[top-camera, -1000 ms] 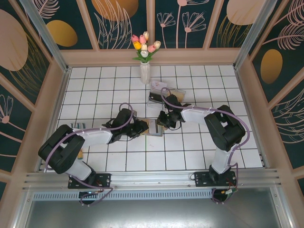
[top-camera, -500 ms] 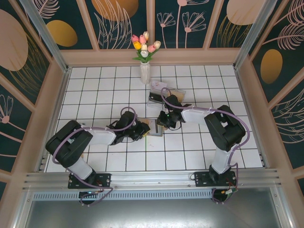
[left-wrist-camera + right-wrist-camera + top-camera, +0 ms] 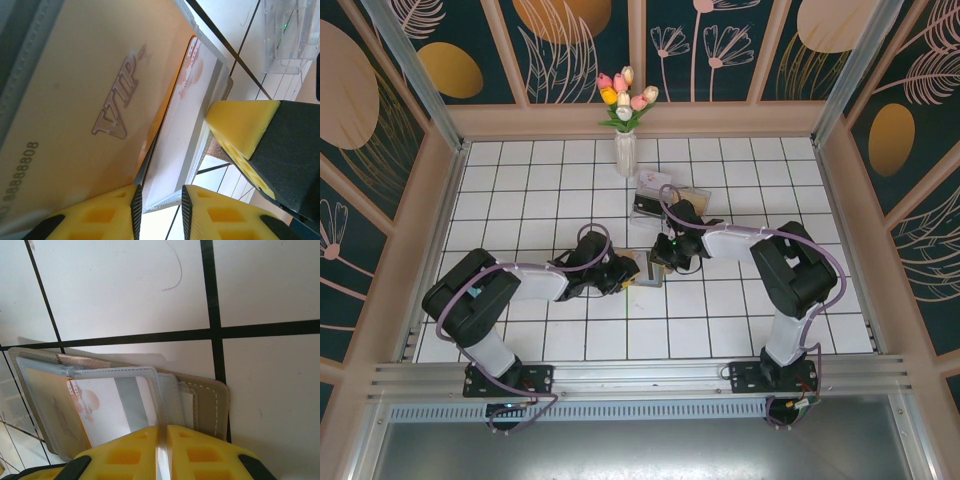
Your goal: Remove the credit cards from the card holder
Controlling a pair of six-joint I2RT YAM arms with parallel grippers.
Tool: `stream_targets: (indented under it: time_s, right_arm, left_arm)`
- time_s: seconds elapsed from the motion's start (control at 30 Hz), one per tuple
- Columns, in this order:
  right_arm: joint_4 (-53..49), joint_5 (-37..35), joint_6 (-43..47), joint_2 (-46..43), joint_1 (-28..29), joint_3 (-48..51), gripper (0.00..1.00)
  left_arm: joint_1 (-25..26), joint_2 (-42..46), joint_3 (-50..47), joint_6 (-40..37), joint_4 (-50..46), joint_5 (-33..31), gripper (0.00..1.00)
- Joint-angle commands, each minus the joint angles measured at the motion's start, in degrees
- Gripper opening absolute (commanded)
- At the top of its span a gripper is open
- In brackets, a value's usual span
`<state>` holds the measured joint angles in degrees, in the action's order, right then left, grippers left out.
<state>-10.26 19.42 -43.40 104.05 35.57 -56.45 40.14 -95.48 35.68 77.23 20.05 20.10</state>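
Note:
The card holder point(image 3: 648, 270) lies open on the tiles between both grippers; close up it is beige-grey with stitched edges point(image 3: 205, 400). My right gripper point(image 3: 161, 432) is shut on the edge of its clear sleeve, standing at the holder's far right side point(image 3: 663, 258). In the sleeves sit two credit cards: a tan-yellow one point(image 3: 85, 90) stamped VIP and a white one point(image 3: 185, 125) with a pinkish picture. My left gripper point(image 3: 161, 192) is at the holder's left edge point(image 3: 626, 272), jaws slightly apart, the sleeve's corner in the gap and unclamped.
A clear plastic tray point(image 3: 665, 195) stands just behind the holder, and a white vase point(image 3: 625, 150) of tulips behind that. The right gripper's yellow finger point(image 3: 240, 130) sits close to my left fingers. Wooden walls ring the tiled floor.
The left arm has lowered its gripper a little at the holder's left edge. The right arm and the holder have stayed put.

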Motion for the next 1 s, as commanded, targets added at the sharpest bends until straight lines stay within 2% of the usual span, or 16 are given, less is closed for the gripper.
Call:
stream_targets:
  time_s: [0.0,0.5,0.67,0.8,0.97]
  right_arm:
    - [-3.36,-1.84,0.59,2.7,0.16,3.12,0.15]
    - [-3.19,-2.01,0.53,2.29,-0.07,3.89,0.16]
    - [-3.18,-1.93,0.51,2.18,-0.08,3.89,0.15]
    - [-3.13,-1.79,0.52,2.29,-0.13,3.93,0.16]
    - [-3.01,-1.49,0.62,2.5,0.08,3.8,0.15]
  left_arm:
    - [0.37,-1.01,1.33,-0.94,-5.53,-3.59,0.31]
    - [0.88,-0.05,3.43,-2.22,-13.52,-8.93,0.32]
    - [0.96,-2.42,2.83,-2.48,-6.94,-4.66,0.3]
    - [0.96,-4.04,2.1,-2.51,-3.26,-3.1,0.23]
    - [0.98,-4.19,1.52,-2.51,-0.6,-1.82,0.22]
